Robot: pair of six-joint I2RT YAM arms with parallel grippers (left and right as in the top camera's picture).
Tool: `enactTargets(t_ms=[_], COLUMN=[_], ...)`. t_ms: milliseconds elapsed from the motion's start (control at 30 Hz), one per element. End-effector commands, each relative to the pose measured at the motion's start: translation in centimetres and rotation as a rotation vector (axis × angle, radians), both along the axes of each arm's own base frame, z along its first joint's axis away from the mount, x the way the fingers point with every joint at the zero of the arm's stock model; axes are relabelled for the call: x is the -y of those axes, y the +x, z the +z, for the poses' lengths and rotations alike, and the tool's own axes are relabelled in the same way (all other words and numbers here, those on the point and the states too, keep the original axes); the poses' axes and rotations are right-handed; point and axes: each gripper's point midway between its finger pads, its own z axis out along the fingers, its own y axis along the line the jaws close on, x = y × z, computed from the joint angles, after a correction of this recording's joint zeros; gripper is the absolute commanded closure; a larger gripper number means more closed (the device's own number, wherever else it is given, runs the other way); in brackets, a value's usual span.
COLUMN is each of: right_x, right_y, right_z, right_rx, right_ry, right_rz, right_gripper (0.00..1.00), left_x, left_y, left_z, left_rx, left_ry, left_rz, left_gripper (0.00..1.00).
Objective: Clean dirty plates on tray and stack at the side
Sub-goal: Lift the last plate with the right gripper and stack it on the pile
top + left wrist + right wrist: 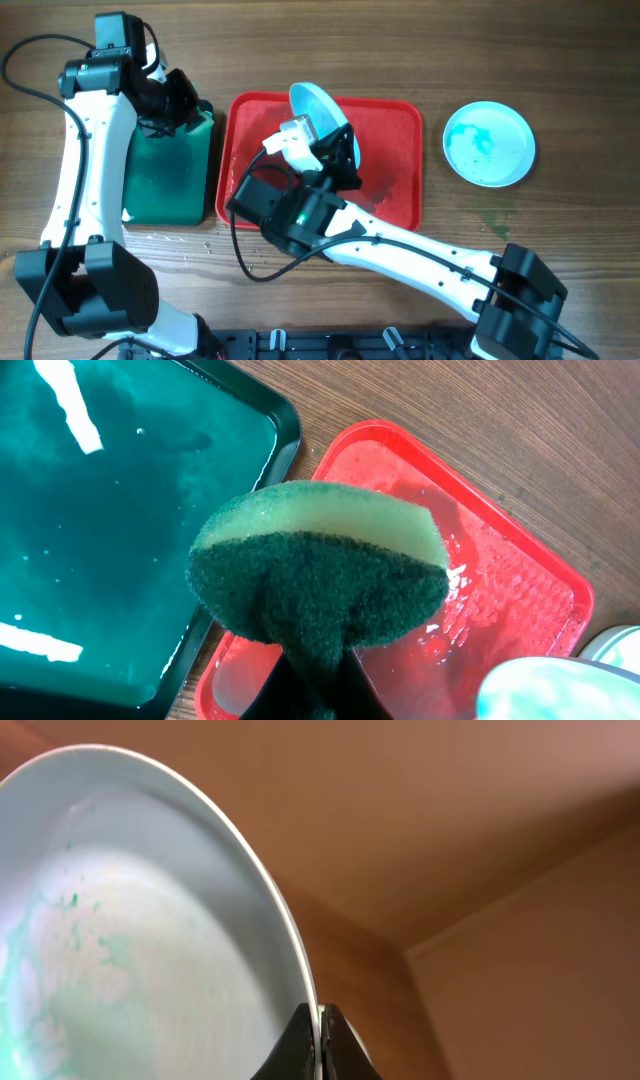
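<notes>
My right end effector (320, 1042): clamped narrow on the rim of one plate (150, 920), which is tilted on edge above the tray (395, 150), near its far rim.
My left end effector (178, 98): pinching a sponge (320, 570) over the right edge of the green tray (165, 175).
Also a second plate (489, 143): flat on the worktop (560, 60), right of the tray and apart from it, with wood showing all round.

A dark brown wooden table (580, 60) fills the overhead view, its grain running left to right, with a faint greenish smudge (497, 218) towards the right. In the right wrist view, plain tan surfaces (420, 810) meet along a straight seam (520, 888), unevenly lit.
</notes>
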Motion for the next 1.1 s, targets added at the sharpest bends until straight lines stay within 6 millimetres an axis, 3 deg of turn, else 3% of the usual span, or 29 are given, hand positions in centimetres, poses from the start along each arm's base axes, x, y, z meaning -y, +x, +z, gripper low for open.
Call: enactTargets(t_ms=[0,100,133,200,267,300,400,500,567,700,767,833,933,1000,1067], right_x=[0.1,1.2,2.0,5.5,11.9,16.6,26.1,31.8,34.4,35.5,35.5,35.0,31.4,27.7,23.7], right_y=[1.3,2.0,2.4,4.0,5.9,6.9,7.4,5.7,4.1,1.7,1.5,1.8,3.2,5.0,6.0], right_z=[-4.5,-7.0,-6.8,-6.1,-6.1,-6.5,-7.6,-10.3,-13.1,-16.5,-17.0,-17.0,-15.5,-12.7,-10.6], right_rx=[-0.269,-0.539,-0.591,-0.633,-0.611,-0.583,-0.482,-0.44,-0.432,-0.455,-0.459,-0.484,-0.595,-0.642,-0.666], right_ry=[0.215,0.611,0.72,0.896,1.047,1.125,1.198,1.228,1.247,1.205,1.199,1.214,1.301,1.301,1.235], right_rz=[0.033,0.016,0.007,-0.047,-0.209,-0.319,-0.549,-0.742,-0.86,-0.944,-0.944,-0.908,-0.706,-0.478,-0.328], right_gripper=[0.96,0.96,0.96,0.96,0.96,0.96,0.96,0.96,0.96,0.95,0.71,0.59,0.55,0.49,0.44], left_x=[-0.3,-0.3,-0.3,-0.3,-0.3,-0.3,-0.3,-0.4,-0.3,-0.4,-0.4,-0.4,-0.3,-0.4,-2.1], left_y=[0.1,0.1,0.1,0.1,0.4,0.6,0.8,0.9,0.9,1.0,1.1,1.1,0.9,0.5,-0.6], left_z=[-0.5,-0.6,-0.6,-0.5,-0.4,-0.4,-0.3,-0.2,-0.2,-0.2,-0.2,-0.2,-0.3,-0.5,-1.7], left_rx=[-0.007,-0.008,-0.008,-0.006,0.008,0.01,0.019,0.025,0.025,0.03,0.032,0.032,0.023,0.006,-0.053], left_ry=[0.013,0.014,0.013,0.014,0.013,0.007,0.007,0.008,0.007,0.008,0.008,0.008,0.007,0.013,0.093], left_rz=[-0.008,-0.008,-0.007,-0.008,-0.004,0.015,0.016,0.016,0.016,0.016,0.016,0.016,0.016,0.019,0.085], left_gripper=[0.96,0.96,0.96,0.96,0.96,0.96,0.96,0.96,0.96,0.96,0.96,0.96,0.96,0.96,0.96])
